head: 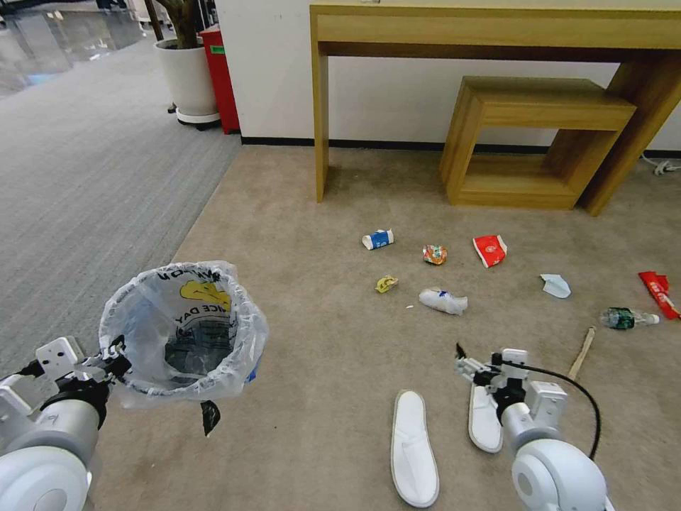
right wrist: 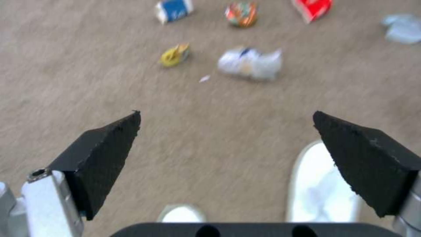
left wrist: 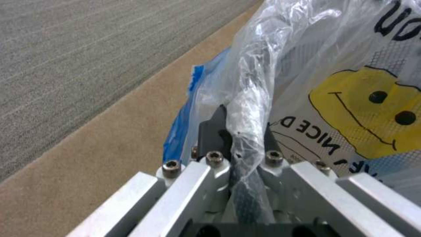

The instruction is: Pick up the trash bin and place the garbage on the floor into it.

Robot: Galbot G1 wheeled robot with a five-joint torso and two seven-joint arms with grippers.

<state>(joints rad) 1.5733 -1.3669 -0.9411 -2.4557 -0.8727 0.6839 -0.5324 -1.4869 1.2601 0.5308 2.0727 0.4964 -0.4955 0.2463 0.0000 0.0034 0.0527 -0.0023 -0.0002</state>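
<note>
Jaws of the right gripper (right wrist: 226, 121) gape above the right slipper (head: 484, 419), lengthwise beneath; left gripper (left wrist: 239, 131) clamps the trash bin (head: 183, 330) rim.

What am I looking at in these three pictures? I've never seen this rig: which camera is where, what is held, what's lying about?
This is a wheeled robot with two arms. The wide picture comes from its head, looking down at the floor; the other two come from cameras on its wrists.

The left gripper is clamped on the bag-covered rim of the bin, holding it up at the robot's left. The left wrist picture shows that grip up close.

The right gripper holds nothing; its jaws stand wide apart above the carpet, near two white slippers.

Farther out lies the rest of the litter: a blue-white carton, a red box, crumpled wrappers, a pale scrap, a bottle, a stick and a red wrapper. Nothing is visibly in the bin yet.
</note>
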